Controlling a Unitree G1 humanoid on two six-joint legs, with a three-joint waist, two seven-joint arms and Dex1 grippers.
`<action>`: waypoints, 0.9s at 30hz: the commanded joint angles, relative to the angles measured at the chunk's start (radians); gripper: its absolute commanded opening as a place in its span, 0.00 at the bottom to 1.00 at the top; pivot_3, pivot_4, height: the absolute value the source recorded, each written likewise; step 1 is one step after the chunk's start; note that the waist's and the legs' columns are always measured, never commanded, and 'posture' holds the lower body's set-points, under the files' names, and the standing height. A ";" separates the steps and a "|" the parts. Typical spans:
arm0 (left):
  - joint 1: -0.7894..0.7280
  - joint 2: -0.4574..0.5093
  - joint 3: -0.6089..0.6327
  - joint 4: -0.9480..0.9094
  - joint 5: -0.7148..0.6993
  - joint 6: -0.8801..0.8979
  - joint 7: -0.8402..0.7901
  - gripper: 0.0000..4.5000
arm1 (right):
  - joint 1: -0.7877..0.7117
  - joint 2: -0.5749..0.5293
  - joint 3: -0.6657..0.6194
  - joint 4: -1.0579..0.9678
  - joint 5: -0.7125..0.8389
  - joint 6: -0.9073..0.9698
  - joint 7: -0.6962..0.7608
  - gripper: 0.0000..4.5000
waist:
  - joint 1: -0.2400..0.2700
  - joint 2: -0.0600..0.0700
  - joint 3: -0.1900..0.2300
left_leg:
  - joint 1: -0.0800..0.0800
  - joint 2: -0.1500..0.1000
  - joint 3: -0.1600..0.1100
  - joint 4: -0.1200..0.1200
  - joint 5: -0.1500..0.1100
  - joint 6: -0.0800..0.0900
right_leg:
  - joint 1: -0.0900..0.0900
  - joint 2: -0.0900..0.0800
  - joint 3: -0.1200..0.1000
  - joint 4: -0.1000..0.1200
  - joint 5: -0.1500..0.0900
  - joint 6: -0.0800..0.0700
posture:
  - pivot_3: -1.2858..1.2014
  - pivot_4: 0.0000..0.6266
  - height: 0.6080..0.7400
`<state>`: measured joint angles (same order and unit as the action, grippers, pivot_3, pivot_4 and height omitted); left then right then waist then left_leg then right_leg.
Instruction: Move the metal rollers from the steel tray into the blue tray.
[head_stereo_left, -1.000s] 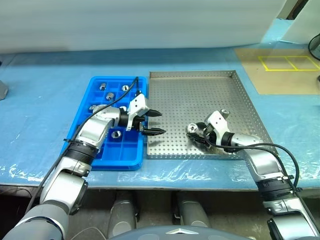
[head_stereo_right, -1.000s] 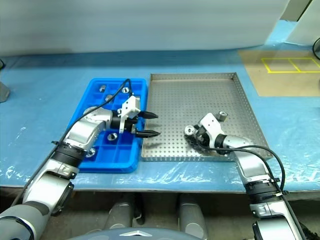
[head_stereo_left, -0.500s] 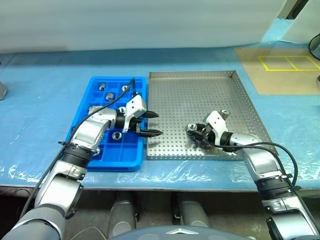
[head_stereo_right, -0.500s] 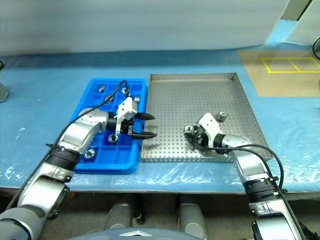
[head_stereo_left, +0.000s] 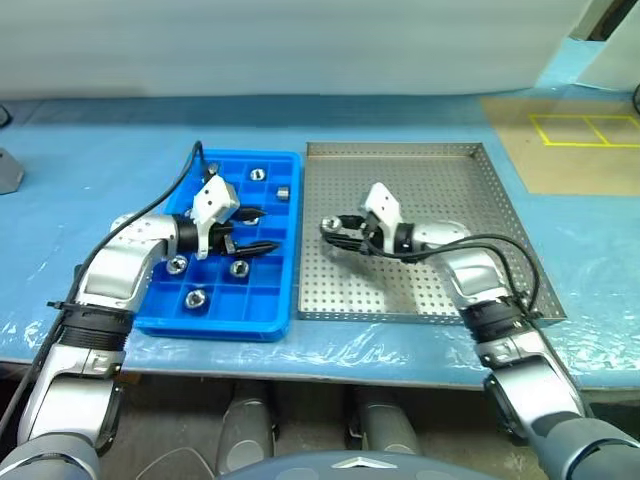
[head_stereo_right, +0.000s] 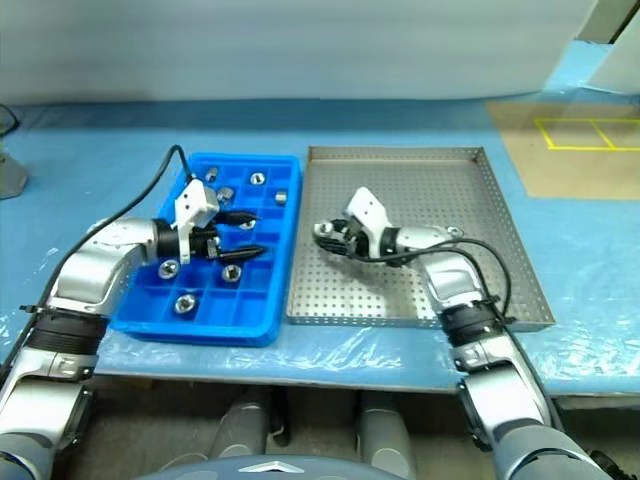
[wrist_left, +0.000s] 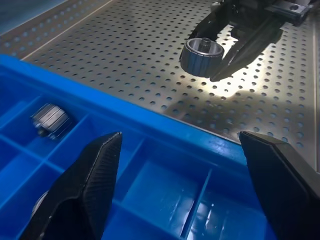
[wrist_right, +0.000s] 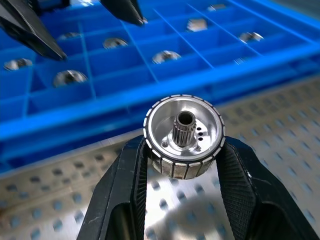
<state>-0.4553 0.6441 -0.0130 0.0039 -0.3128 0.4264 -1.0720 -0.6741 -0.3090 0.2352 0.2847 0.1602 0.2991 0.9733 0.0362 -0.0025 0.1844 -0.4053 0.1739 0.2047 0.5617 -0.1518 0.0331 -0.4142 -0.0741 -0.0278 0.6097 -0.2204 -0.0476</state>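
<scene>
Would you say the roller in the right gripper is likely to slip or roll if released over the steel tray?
Probably: the roller is round, so it may roll. Its ribbed rim likely aids the right gripper's grip. Solid metal, probably heavy.

We see a bright blue tray (head_stereo_left: 225, 305) with a square grid pattern beside a grey steel tray (head_stereo_left: 480, 180) whose floor carries a regular dot pattern of perforations. The metal rollers (wrist_right: 184, 135) are shiny silver with finely ribbed rims. Both grippers have black fingers (wrist_left: 95, 185). The table covering (head_stereo_left: 90, 160) is light blue.
</scene>
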 joint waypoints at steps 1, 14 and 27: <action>0.071 0.031 0.074 -0.117 -0.038 0.046 0.051 0.89 | -0.056 0.039 0.027 0.077 -0.021 -0.091 0.022 0.36 | 0.014 0.000 0.000 | -0.001 0.000 0.000 0.000 0.000 0.000 | 0.000 0.000 0.000 0.000 0.000 0.000 | 0.56 0.24 1.00; 0.278 0.055 0.156 -0.348 -0.113 0.155 0.172 0.89 | -0.159 0.099 0.032 0.346 -0.064 -0.224 0.085 0.36 | 0.088 0.000 0.000 | 0.002 0.000 -0.001 0.000 0.001 -0.002 | 0.001 -0.001 -0.001 0.002 0.000 0.000 | 0.62 0.24 1.00; 0.255 0.052 0.120 -0.327 -0.118 0.151 0.185 0.89 | -0.144 0.087 0.006 0.347 -0.066 -0.215 0.102 0.70 | 0.092 0.000 0.000 | 0.002 -0.001 -0.001 0.000 0.001 -0.002 | 0.001 -0.001 -0.001 0.003 0.000 0.000 | 0.60 0.24 1.00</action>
<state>-0.1888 0.6887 0.1072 -0.3130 -0.4165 0.5895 -0.8823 -0.8340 -0.2076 0.2519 0.6567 0.0833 0.0549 1.0633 0.1278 -0.0027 0.1845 -0.4035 0.1734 0.2037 0.5617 -0.1508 0.0310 -0.4128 -0.0753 -0.0283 0.6124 -0.2207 -0.0475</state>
